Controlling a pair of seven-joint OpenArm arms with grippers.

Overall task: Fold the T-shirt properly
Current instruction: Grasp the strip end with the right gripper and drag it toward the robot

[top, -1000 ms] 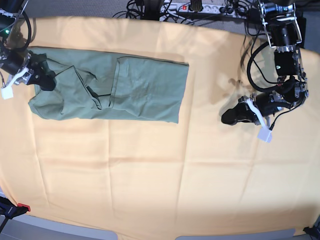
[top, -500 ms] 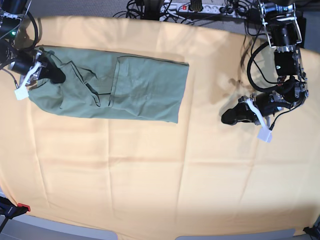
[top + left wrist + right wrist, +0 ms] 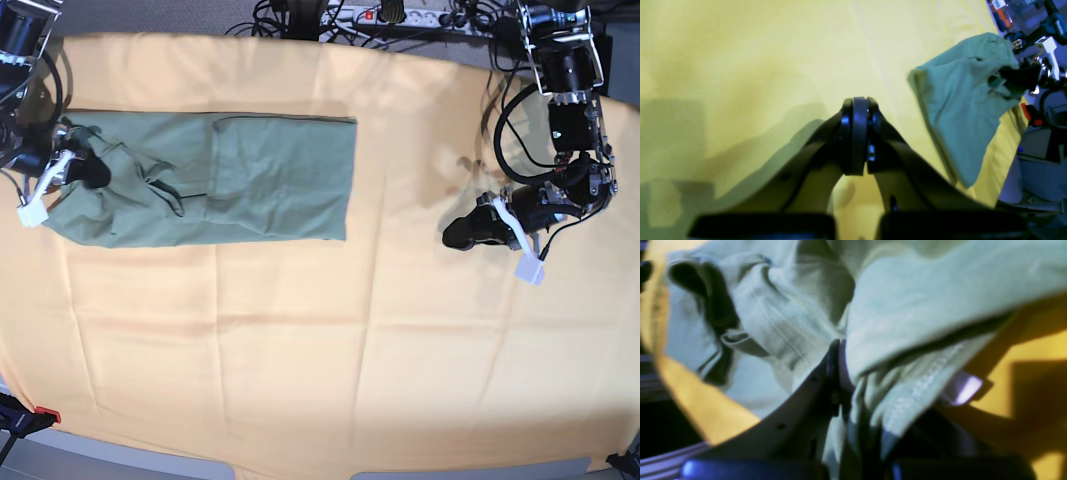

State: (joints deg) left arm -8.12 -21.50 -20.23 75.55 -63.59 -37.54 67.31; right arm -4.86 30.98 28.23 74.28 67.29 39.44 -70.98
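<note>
The right hand (image 3: 85,172) pinches the bunched end of the T-shirt (image 3: 240,180); the left hand (image 3: 462,234), pressed together, hovers well apart over the yellow-orange cloth (image 3: 300,340).

Yellow-orange table cloth (image 3: 300,330), sage-green T-shirt (image 3: 250,180) lying folded near its far-left edge

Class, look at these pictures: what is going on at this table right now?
A two-armed robot is folding a sage-green T-shirt on a table covered with a yellow-orange cloth. The right gripper is shut on bunched fabric at one end of the T-shirt, which lies as a long band, partly folded. The left gripper is shut on nothing and sits over bare cloth, well apart from the garment.
</note>
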